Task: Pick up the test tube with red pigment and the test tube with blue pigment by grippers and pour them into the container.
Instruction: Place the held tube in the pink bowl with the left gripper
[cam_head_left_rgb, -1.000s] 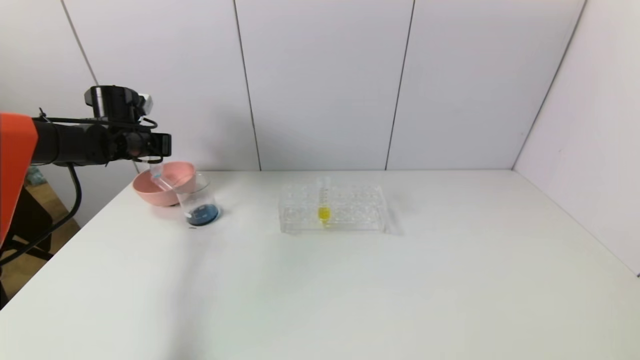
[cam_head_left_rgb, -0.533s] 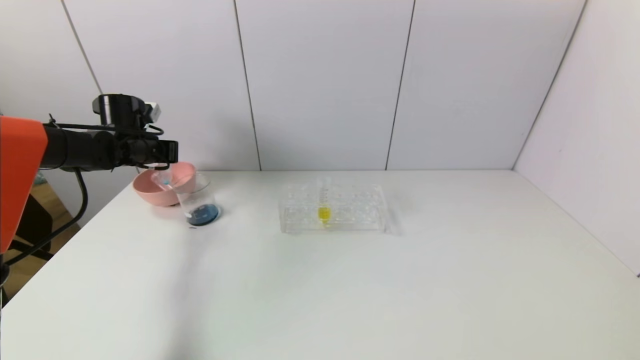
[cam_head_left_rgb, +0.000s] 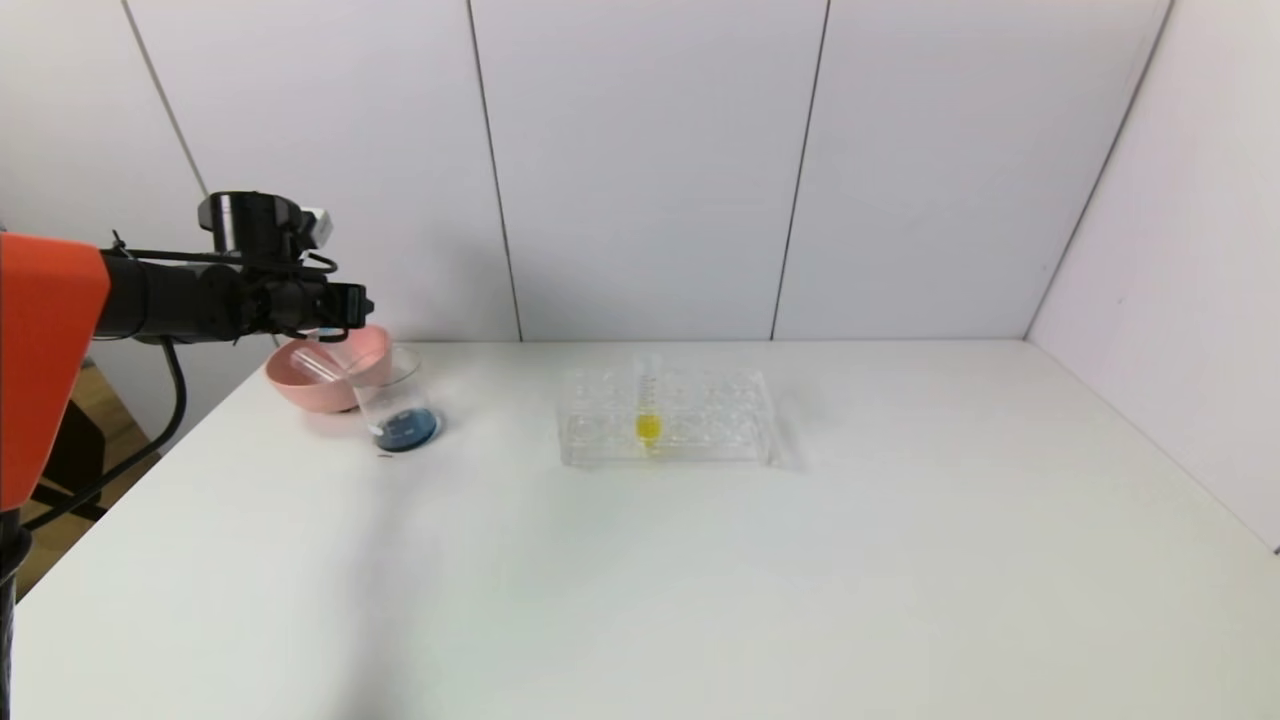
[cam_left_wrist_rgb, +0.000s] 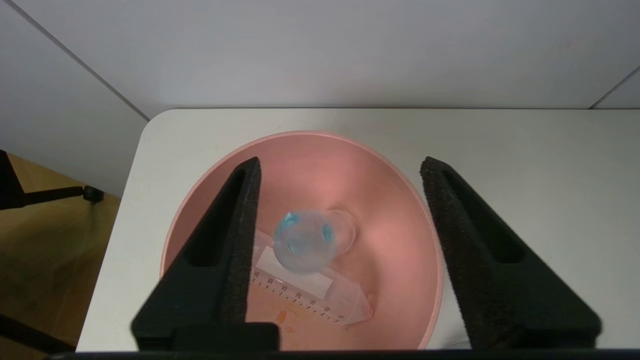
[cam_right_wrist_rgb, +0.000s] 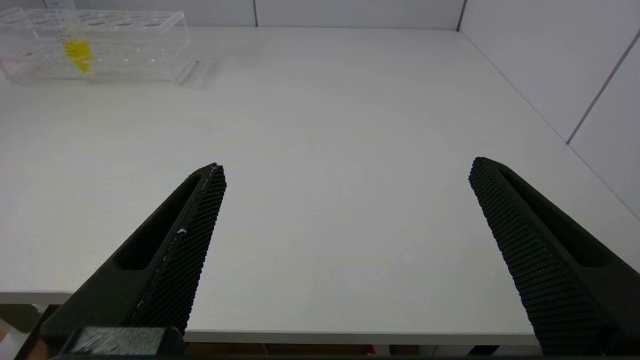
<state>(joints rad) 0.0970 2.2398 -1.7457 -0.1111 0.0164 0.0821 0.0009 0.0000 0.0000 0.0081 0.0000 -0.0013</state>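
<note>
The left gripper hangs in the air over the round pink bowl near the far left corner of the white bench. The left wrist view looks down at a slant between its two black pointed jaws, and they stand apart with nothing pinched between them.

Inside the pink bowl that view shows two clear tubes. One is the test tube with blue pigment, seen end on, nearly drained, with only small blue smears on its round tip. It sits close to one jaw, but I cannot tell if they touch. Under it lies a second clear tube with printed marks and a pointed tip, flat on the bottom of the bowl, with a small orange smear beside it. The head view shows only one slanting clear tube in the bowl.

Just beside the bowl stands the container, a small clear glass beaker with blue liquid at its bottom. Only the head view shows it.

Near the middle of the far edge sits a clear plastic tube rack holding one tube with yellow liquid.

The right gripper shows only in its own wrist view. It hangs by the near edge of the bench, jaws wide apart, holding nothing.
</note>
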